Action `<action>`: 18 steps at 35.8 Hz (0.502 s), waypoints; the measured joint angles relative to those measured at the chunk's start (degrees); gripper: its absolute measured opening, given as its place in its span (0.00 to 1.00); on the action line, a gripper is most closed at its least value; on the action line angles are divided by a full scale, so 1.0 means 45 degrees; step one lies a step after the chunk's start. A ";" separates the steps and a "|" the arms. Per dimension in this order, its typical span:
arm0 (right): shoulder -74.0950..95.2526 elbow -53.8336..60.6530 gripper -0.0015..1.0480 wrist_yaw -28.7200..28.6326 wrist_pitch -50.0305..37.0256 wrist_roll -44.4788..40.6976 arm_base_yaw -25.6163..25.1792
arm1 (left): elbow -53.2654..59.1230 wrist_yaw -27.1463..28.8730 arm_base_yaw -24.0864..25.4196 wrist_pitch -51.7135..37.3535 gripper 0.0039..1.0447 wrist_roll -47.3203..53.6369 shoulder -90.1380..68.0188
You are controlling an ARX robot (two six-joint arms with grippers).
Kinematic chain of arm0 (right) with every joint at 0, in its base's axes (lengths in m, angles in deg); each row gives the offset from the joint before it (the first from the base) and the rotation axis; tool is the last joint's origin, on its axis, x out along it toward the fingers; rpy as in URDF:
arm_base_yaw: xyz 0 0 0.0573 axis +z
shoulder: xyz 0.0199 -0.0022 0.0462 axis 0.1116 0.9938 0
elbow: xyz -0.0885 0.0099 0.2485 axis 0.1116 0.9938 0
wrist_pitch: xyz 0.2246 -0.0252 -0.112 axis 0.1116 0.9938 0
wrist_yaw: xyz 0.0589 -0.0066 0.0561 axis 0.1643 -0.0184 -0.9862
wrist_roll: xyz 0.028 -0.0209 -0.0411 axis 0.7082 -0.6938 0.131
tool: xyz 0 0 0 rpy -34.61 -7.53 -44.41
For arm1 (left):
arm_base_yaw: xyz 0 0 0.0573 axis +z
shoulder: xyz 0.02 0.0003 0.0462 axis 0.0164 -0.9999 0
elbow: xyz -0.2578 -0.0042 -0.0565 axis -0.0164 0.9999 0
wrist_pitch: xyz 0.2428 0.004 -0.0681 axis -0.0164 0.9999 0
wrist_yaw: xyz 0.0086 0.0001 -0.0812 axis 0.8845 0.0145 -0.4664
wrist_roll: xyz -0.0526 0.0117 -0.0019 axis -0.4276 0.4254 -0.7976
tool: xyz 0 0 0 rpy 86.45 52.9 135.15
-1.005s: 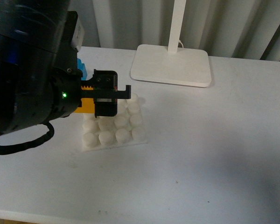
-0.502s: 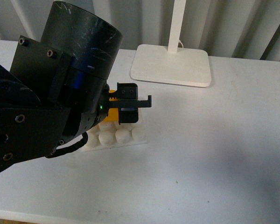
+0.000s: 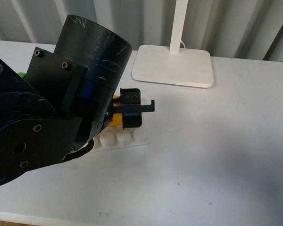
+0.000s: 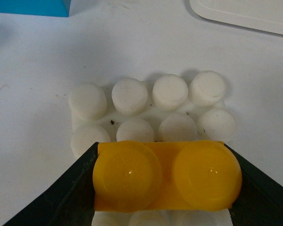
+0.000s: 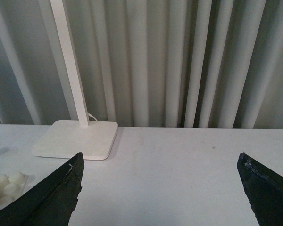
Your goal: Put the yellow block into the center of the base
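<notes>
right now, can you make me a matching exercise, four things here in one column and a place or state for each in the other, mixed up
1. small yellow two-stud plastic brick
2. flat white square studded plastic plate
3. smooth white lamp foot
4. right hand

a. open, holding nothing
b. lying under the brick
c. gripped in the left hand
d. farther back on the table

Pairs: 1-c, 2-b, 3-d, 4-a

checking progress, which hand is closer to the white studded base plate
Left. The left hand grips the small yellow two-stud plastic brick directly over the flat white studded plastic base; the right hand is open, off to the side, clear of it.
</notes>
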 joint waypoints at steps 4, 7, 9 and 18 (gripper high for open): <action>0.0000 0.0000 0.91 -0.0005 0.0000 0.0000 0.0000 | -0.0063 0.0034 -0.0107 0.0136 0.63 -0.0262 -0.0010; 0.0000 0.0000 0.91 -0.0005 0.0000 0.0000 -0.0005 | -0.0083 0.0039 -0.0180 0.0185 0.63 -0.0355 -0.0010; 0.0000 0.0000 0.91 -0.0005 0.0000 0.0000 0.0000 | -0.0092 0.0049 -0.0219 0.0223 0.63 -0.0447 -0.0010; 0.0000 0.0000 0.91 -0.0005 0.0000 0.0000 -0.0005 | -0.0126 0.0223 -0.0335 0.0311 0.63 -0.0763 -0.0010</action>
